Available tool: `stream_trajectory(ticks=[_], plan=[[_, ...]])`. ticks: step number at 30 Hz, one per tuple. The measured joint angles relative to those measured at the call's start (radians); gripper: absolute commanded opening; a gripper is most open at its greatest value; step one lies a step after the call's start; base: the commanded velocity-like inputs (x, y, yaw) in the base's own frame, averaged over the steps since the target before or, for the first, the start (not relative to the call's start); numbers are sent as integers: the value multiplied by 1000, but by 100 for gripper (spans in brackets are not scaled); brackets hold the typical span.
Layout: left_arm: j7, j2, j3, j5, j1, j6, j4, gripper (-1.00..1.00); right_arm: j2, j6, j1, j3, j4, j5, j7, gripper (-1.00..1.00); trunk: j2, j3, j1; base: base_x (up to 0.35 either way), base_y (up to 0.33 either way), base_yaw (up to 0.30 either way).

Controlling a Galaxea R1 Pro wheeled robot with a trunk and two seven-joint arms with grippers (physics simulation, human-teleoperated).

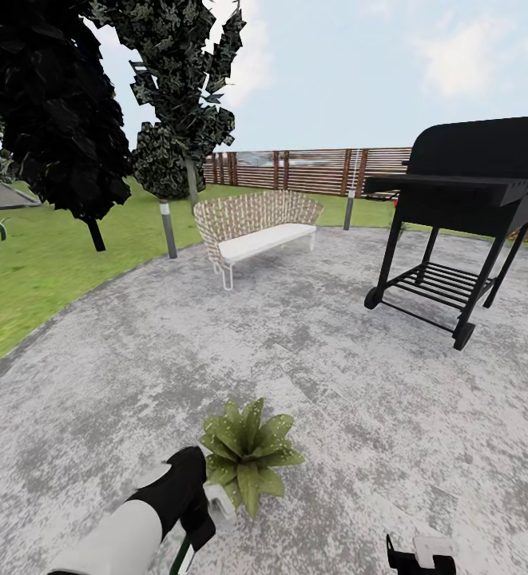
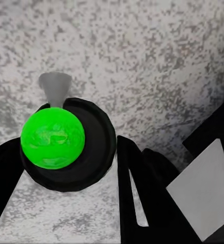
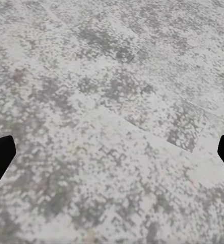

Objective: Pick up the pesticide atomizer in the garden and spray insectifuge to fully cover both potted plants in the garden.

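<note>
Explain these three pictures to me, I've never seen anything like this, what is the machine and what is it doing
These are computer-drawn scenes of a wheeled robot with two arms in a garden. The big picture is from a camera on its head, looking down at grey speckled paving. Farther off stand a wicker bench, a black barbecue grill, trees and a wooden fence.

The other two pictures come from cameras on the robot's wrists. In the head view the left gripper reaches in beside a small potted plant whose leaves carry pale specks. The left wrist view shows a round black part with a bright green ball, apparently the spray bottle that gripper seems to hold.

The right gripper is open over bare paving, holding nothing.
</note>
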Motion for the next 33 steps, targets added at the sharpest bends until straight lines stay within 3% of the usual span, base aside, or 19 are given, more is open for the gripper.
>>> stream_trajectory(ticks=[2,5,12,14,19,23,31,33], plan=[[-1,-11,0,-3,0,-2,6,-100,0,0,0,0,0,0,0,100,0,0,0,0,0,0],[0,-7,-1,-6,0,-3,11,-100,0,0,0,0,0,0,0,100,0,0,0,0,0,0],[1,44,-4,-5,2,-2,17,-100,0,0,0,0,0,0,0,100,0,0,0,0,0,0],[3,40,-3,-4,7,-1,27,-100,0,0,0,0,0,0,0,100,0,0,0,0,0,0],[5,0,-6,-3,12,-1,35,-100,0,0,0,0,0,0,0,100,0,0,0,0,0,0],[5,-19,-13,-4,12,1,0,-100,0,0,0,0,0,0,0,100,0,0,0,0,0,0],[-2,-1,-18,-14,1,4,-60,-100,-1,0,0,0,0,0,0,100,0,0,0,0,0,0],[-3,19,-17,-13,0,3,-60,-100,0,0,0,0,0,0,0,100,0,0,0,0,0,0]])
